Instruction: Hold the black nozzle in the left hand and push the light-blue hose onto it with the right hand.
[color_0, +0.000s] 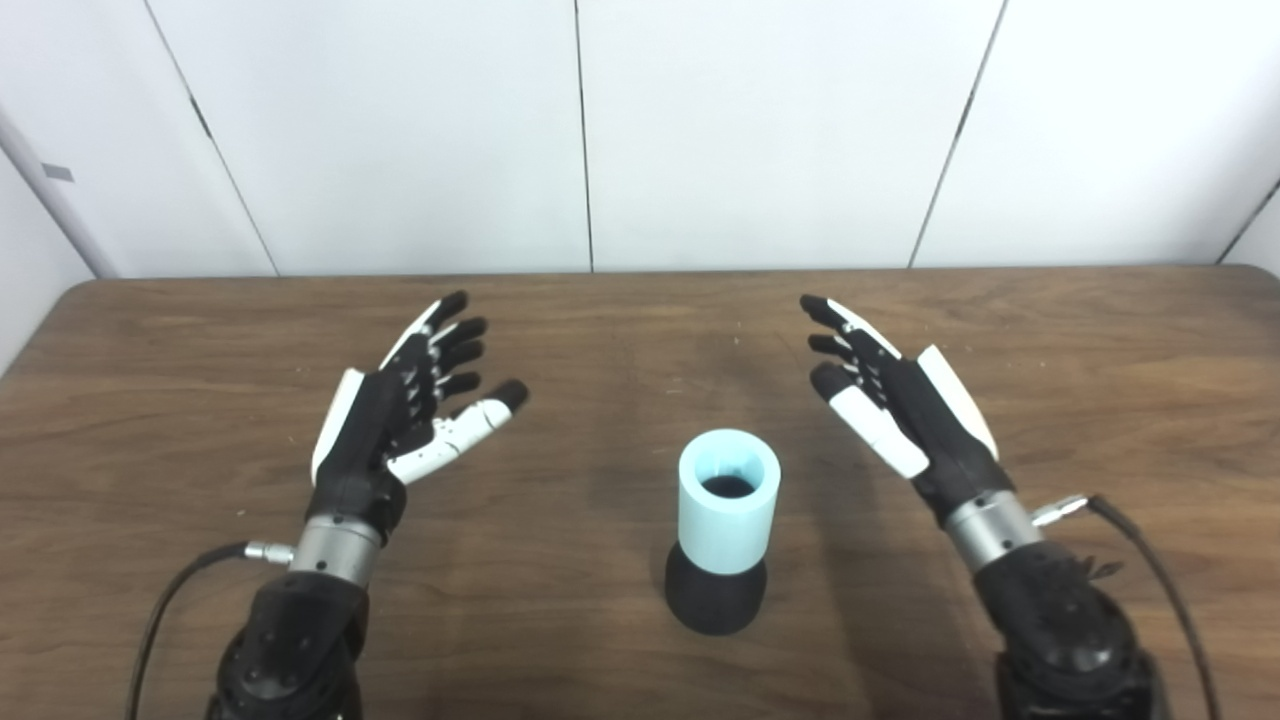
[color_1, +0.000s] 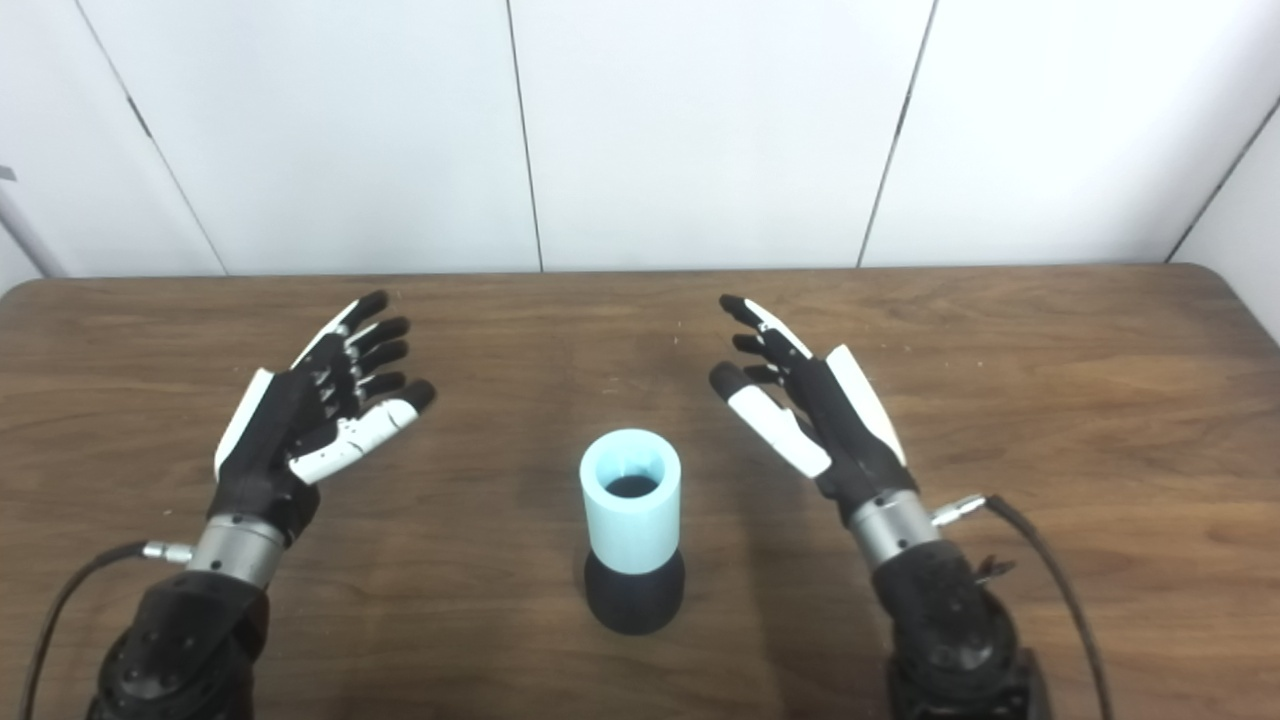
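Matt light-blue hose (color_0: 729, 500) on matt black nozzle (color_0: 715, 597); wood-grain table (color_0: 1100, 400).

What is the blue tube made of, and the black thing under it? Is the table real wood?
The light-blue hose looks like matte plastic or rubber: smooth, even colour, thick wall, no shine. The black nozzle under it looks like dull plastic or rubber too; the pictures can't settle which. The table shows brown wood grain, but it could be solid wood or a printed laminate top.

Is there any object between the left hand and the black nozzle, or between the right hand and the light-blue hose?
Nothing visible. Bare table lies between the open left hand and the black nozzle, and between the open right hand and the light-blue hose, which already stands upright on the nozzle.
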